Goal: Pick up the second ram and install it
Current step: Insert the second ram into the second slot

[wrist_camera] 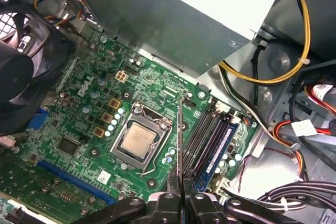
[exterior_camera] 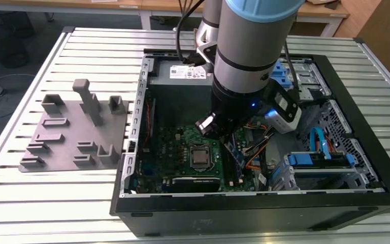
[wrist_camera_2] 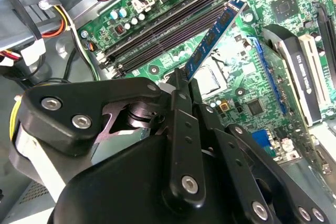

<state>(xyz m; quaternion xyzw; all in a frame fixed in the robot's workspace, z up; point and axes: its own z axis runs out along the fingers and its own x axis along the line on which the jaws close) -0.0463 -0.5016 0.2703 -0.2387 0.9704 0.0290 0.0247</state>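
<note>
My gripper (exterior_camera: 210, 127) is lowered inside the open computer case (exterior_camera: 357, 203), above the green motherboard (exterior_camera: 178, 145). It is shut on the second ram (wrist_camera_2: 212, 38), a thin stick with a blue label that juts out from between the fingers (wrist_camera_2: 178, 85). In the first wrist view the ram (wrist_camera: 180, 140) shows edge-on, hanging over the board beside the memory slots (wrist_camera: 202, 135) and not touching them. Another stick (wrist_camera: 218, 148) sits in one of those slots. The processor socket (wrist_camera: 139, 140) lies just to the other side.
A grey fixture plate (exterior_camera: 66, 137) with upright blocks lies on the slatted table at the exterior view's left. Inside the case are the power supply (exterior_camera: 178, 76), a black fan (wrist_camera: 16, 87), cable bundles (wrist_camera: 294, 51) and blue drive bays (exterior_camera: 320, 157).
</note>
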